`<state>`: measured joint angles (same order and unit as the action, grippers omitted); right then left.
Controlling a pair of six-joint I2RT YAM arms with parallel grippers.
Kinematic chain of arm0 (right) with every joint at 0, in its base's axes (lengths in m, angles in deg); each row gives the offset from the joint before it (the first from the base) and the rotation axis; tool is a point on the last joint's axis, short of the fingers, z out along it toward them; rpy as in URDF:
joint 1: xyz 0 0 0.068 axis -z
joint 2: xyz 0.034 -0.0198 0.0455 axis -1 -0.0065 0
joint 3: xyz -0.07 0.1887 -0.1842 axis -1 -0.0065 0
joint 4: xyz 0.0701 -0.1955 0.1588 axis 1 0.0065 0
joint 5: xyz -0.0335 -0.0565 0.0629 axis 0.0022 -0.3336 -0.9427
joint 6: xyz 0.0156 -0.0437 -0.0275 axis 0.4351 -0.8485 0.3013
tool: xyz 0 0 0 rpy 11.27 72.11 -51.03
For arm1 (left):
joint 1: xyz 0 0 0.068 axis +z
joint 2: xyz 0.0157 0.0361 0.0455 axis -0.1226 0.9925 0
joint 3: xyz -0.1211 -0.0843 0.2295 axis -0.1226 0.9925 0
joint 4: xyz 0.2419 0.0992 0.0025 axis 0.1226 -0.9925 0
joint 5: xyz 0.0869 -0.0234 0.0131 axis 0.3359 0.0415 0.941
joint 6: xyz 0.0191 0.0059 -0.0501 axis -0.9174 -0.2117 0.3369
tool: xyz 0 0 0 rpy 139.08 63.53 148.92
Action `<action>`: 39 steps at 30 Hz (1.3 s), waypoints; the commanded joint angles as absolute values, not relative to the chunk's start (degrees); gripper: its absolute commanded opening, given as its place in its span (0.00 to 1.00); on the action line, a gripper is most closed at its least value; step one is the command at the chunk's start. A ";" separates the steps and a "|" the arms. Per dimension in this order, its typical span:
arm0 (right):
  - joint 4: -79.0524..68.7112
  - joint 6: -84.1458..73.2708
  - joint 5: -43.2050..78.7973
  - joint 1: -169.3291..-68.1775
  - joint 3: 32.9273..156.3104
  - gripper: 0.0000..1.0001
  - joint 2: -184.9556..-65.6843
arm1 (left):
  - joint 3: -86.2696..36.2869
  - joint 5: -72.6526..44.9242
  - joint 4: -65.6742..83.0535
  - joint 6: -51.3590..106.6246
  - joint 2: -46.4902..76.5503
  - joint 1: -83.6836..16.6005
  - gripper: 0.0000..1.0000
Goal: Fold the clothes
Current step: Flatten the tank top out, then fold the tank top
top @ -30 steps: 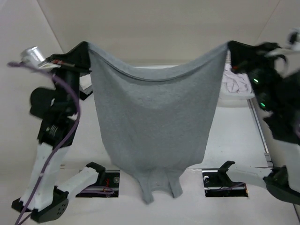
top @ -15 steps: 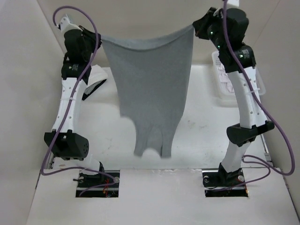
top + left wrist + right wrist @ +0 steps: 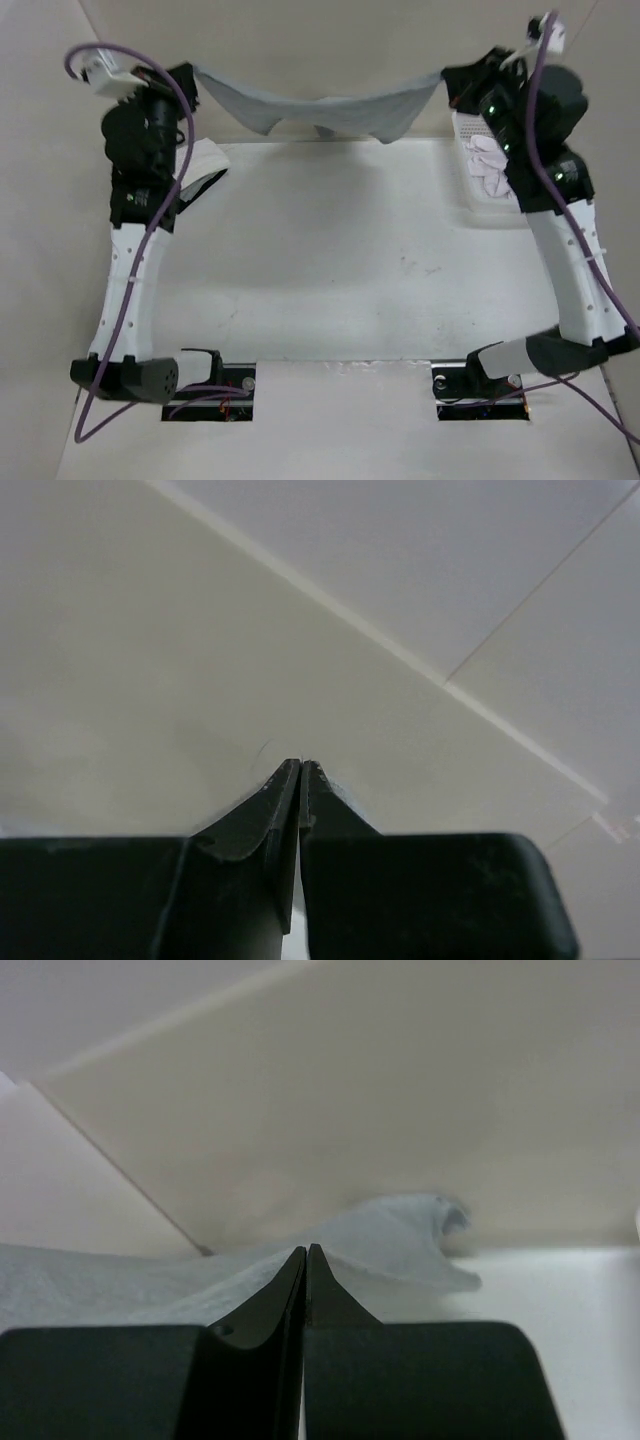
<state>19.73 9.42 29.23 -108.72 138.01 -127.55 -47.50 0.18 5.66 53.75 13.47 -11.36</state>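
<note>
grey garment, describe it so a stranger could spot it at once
At the far edge of the white table, the plain mid-grey knit garment hangs stretched between the left gripper and right gripper, sagging in the middle. Unlike the white clothes pile at right, it is grey and held up.

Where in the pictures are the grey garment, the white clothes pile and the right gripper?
grey garment (image 3: 360, 115), top view, middle of the stretched fabric.
white clothes pile (image 3: 488, 165), top view, its crumpled top.
right gripper (image 3: 306, 1250), right wrist view, between its shut fingertips.
</note>
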 commanded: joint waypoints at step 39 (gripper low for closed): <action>-5.73 24.49 26.96 -107.73 62.11 0.00 -102.29 | 2.48 13.20 20.36 64.93 5.83 -23.09 0.00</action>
